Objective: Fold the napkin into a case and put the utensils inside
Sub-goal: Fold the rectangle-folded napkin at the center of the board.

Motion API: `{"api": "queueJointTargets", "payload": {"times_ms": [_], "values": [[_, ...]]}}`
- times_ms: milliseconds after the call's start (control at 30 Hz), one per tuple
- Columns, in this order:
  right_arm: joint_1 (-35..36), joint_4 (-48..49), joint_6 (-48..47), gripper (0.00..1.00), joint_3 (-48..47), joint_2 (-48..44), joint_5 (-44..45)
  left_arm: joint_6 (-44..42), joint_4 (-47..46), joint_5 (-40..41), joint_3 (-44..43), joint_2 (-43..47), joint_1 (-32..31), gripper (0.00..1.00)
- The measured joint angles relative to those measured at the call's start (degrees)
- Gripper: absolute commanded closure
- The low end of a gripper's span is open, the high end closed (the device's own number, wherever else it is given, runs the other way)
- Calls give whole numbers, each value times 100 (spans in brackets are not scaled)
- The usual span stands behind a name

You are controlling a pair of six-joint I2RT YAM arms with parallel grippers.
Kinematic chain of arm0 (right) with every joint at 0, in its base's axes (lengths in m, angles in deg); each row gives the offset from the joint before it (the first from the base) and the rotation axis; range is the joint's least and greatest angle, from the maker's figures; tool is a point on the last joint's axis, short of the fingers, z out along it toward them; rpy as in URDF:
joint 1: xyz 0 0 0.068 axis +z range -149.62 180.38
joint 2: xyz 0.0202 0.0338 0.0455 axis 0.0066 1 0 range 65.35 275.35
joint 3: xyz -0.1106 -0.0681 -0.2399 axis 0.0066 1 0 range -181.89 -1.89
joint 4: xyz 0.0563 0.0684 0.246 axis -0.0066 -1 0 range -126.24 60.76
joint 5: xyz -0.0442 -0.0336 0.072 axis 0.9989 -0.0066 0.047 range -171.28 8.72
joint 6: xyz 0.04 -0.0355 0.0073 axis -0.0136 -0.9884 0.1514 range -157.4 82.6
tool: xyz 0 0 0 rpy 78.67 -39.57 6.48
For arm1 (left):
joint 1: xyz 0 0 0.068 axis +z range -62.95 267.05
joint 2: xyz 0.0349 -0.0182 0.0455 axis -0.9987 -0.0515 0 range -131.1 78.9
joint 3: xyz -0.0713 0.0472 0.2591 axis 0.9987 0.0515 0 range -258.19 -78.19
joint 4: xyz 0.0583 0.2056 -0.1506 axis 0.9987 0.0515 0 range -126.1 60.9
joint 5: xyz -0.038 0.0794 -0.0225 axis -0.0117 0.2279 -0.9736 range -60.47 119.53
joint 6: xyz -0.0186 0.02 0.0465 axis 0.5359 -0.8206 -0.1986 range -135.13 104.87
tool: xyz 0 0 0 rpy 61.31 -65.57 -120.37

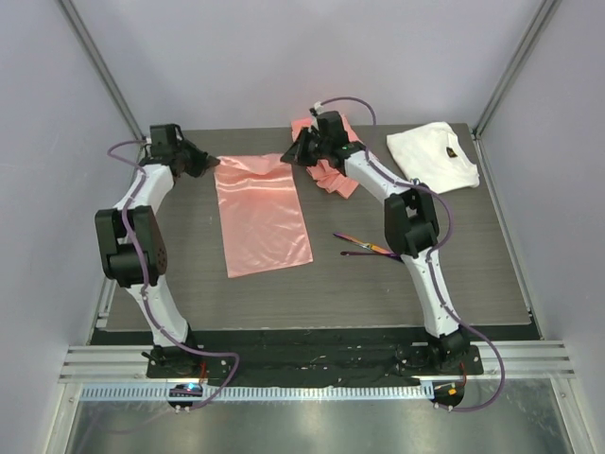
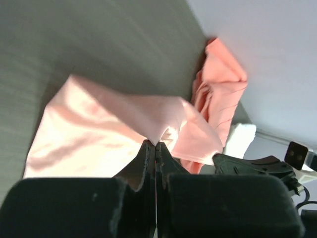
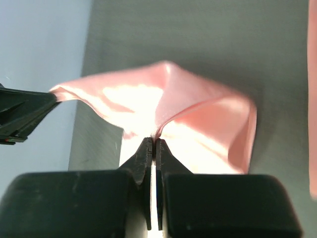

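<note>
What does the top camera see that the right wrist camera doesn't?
Only the top camera: the utensils and the white cloth, and the whole napkin spread out long.
Only the right wrist camera: a close look at the right claw pinched shut on the napkin's edge, with the cloth puffing up in a shiny fold.
Both: the pink napkin, and the left claw holding its other far corner.

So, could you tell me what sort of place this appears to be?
Probably a robotics lab test cell: pale walls with aluminium corner posts enclose a dark wood-grain tabletop, and two white-and-black robot arms are bolted to a metal rail at its near edge.
</note>
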State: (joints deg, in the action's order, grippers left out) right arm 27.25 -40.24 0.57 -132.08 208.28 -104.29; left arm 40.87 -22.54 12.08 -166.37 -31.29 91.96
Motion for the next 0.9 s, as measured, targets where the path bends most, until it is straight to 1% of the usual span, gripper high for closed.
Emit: {"api": "queueJointTargets", "payload": {"times_ms": [133,300,333,467,567,667,733,900], "values": [[2,-129,166,99,1552,-669,-116,68,387,-92,682,317,0,100],[15,-195,297,99,3211,-1617,-225,7,960,-212,1613,1204,-2,100],[22,-210,315,99,3407,-1781,-256,-46,1023,-234,1727,1373,-4,100],[68,9,402,99,4614,-2743,-372,-245,1226,-308,2498,2208,-48,100],[129,264,474,99,5447,-3322,-437,-304,1338,-350,3206,2636,-120,100],[249,444,555,99,5995,-3526,-466,-393,1515,-361,3877,2756,-221,100],[411,516,601,99,6293,-3530,-452,-424,1635,-358,4159,2754,-258,100],[809,616,649,99,6749,-3532,-428,-555,1912,-297,4345,2909,-269,100]]}}
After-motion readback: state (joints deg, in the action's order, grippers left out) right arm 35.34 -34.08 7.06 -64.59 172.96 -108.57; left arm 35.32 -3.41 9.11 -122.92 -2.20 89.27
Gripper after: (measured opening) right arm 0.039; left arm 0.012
